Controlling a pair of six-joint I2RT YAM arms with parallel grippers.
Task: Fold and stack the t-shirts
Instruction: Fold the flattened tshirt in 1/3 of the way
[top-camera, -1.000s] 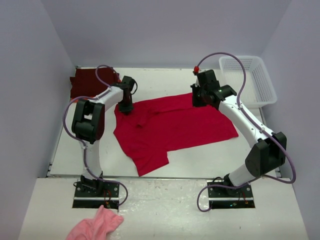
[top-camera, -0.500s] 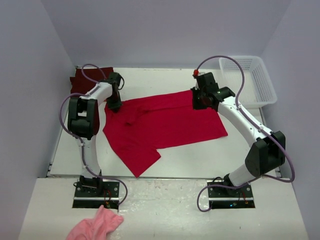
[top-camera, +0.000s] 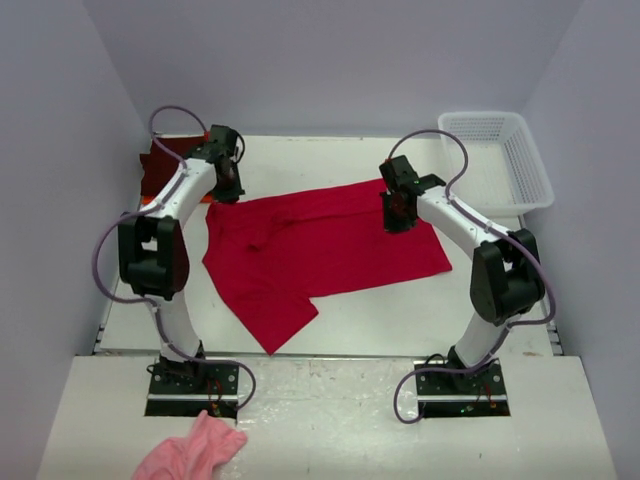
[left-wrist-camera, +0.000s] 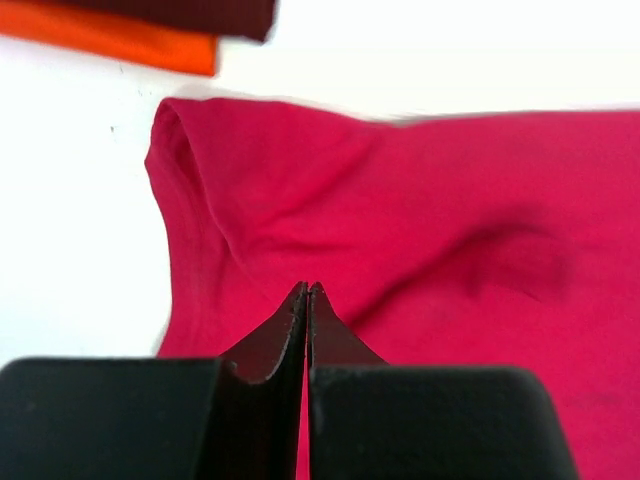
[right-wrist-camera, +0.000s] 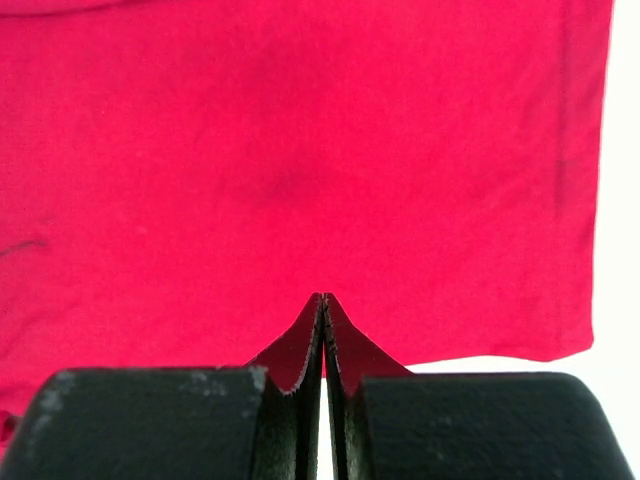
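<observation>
Empty above the red t-shirt (top-camera: 330, 245) are my left gripper (left-wrist-camera: 306, 288) and right gripper (right-wrist-camera: 322, 297) (both squeezed shut). Tugging hard could drop it.

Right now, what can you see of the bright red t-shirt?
The bright red t-shirt is plain soft fabric, spread mostly flat on the white table, slightly creased toward its left side, with one part pointing toward the arm bases. The left gripper and right gripper are each shut above it, holding nothing.
</observation>
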